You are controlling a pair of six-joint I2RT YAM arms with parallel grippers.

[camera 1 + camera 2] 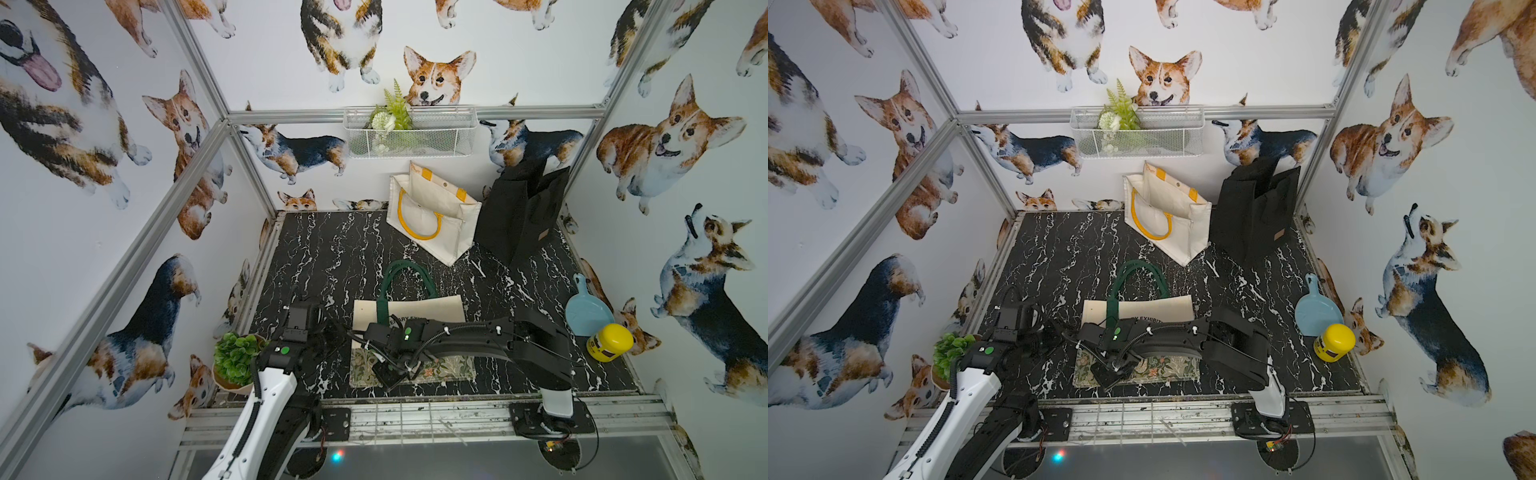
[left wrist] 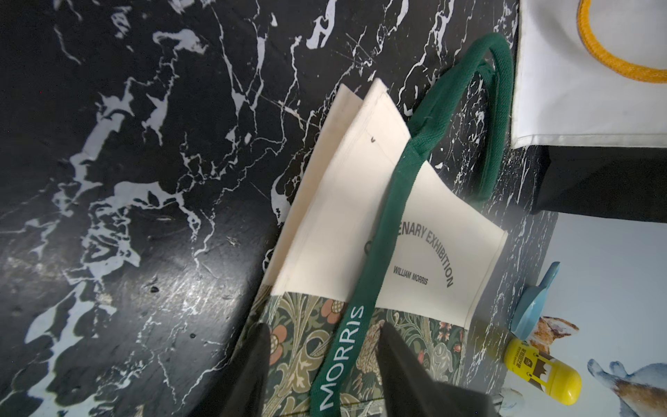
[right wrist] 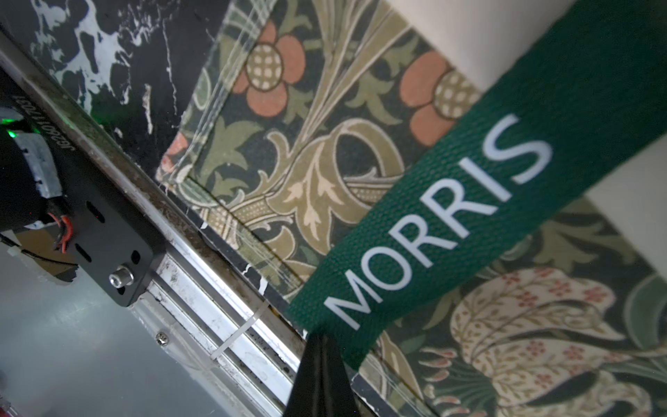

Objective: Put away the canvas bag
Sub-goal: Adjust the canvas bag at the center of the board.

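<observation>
Down by the front edge of the table, my right claw is pressed together. It is pinching the green strap right where the strap meets the bottom edge of the canvas bag. White letters on the strap say MORRIS. My left claw is spread apart. It is near the bag's left side, and from its own camera the strap shows between its two fingers.

The bag lies flat on the black table with white cracks, near the front and about in the middle. Its bottom points to the front rail. Its open top points to the back wall. From bottom to handles it runs front to back. The two green handles loop out past the top onto the table.

The bag's top half is cream cloth with dark words, EXHIBITION and WILLIAM MORRIS. Its bottom half is dark green with leaves and orange flowers. My right arm lies across it in both top views.

Farther back, a white bag with a yellow handle stands beside a black bag. On the right side are a blue scoop and a yellow bottle, close together. A small green plant sits at the front left corner.
</observation>
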